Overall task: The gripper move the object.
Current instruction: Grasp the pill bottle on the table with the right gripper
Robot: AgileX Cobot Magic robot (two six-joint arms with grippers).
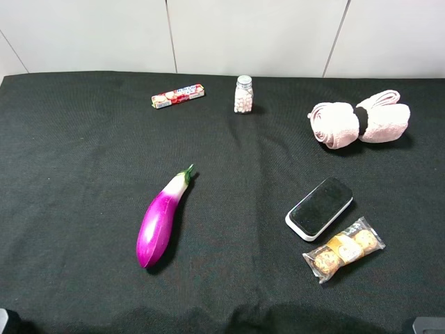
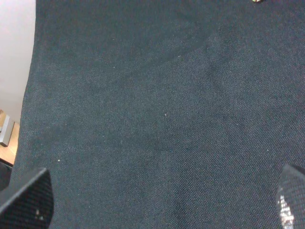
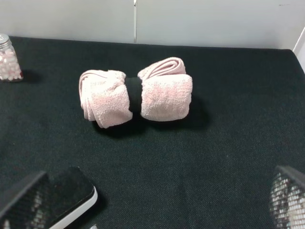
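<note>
From up high, the black cloth table [image 1: 83,174] stretches wide, and the small clear bottle [image 1: 243,94] of pale pellets stands upright near the far edge, about in the middle, with its silvery cap on. A red-and-white candy roll [image 1: 178,96] lies to its left, apart from it. A rolled pink towel [image 1: 359,120] bound with a black band sits well off to its right. Nearer, a purple eggplant [image 1: 161,219] lies at a slant left of centre, and on the right a black device with a white rim [image 1: 319,208] lies just beside a clear packet of cookies [image 1: 344,249]. Nothing touches the bottle. In the left wrist view, the left gripper [image 2: 159,205] hangs over bare cloth near the table's side edge. Its two dark fingers [image 2: 28,200] show only at the corners of the picture, spread wide, with nothing between them. In the right wrist view, the right gripper [image 3: 157,205] is likewise spread wide and holds nothing, its fingers [image 3: 288,200] set far apart. The towel lies ahead of it, the black device sits partly under one finger, and the bottle [image 3: 8,59] is off at the picture's edge, well apart from the towel.
</note>
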